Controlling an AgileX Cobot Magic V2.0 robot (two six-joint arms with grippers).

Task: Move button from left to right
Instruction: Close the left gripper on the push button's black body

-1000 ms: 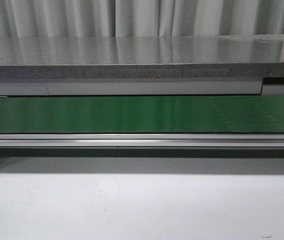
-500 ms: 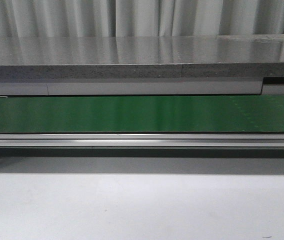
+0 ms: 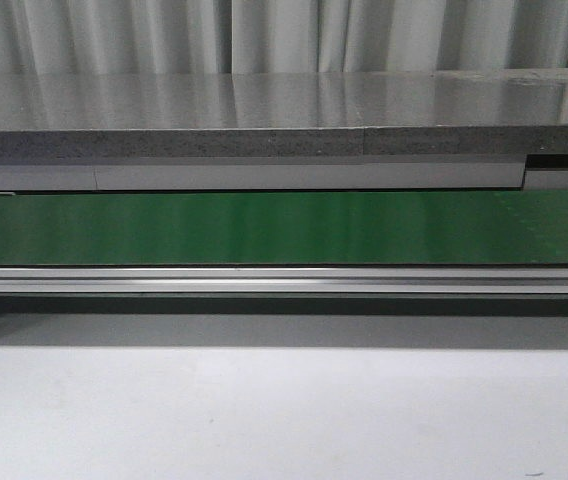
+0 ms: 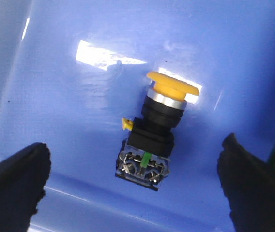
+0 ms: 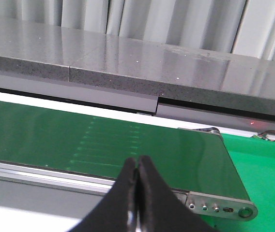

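A long green conveyor belt (image 3: pixel 284 228) runs below a grey speckled stone ledge (image 3: pixel 264 142), pale pleated curtains (image 3: pixel 264 35) behind. A yellow-capped black push-button (image 4: pixel 154 130) lies on a glossy blue plastic tray floor (image 4: pixel 55 121) between the left gripper's (image 4: pixel 132 191) spread jaws. The right gripper's (image 5: pixel 137 193) jaws are pressed together.

The button (image 4: pixel 152 135) lies on its side on a blue tray (image 4: pixel 55 121).

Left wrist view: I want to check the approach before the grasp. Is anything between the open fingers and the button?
Nothing visible. The button lies alone on its side on the blue tray, in the open gap of the left gripper.
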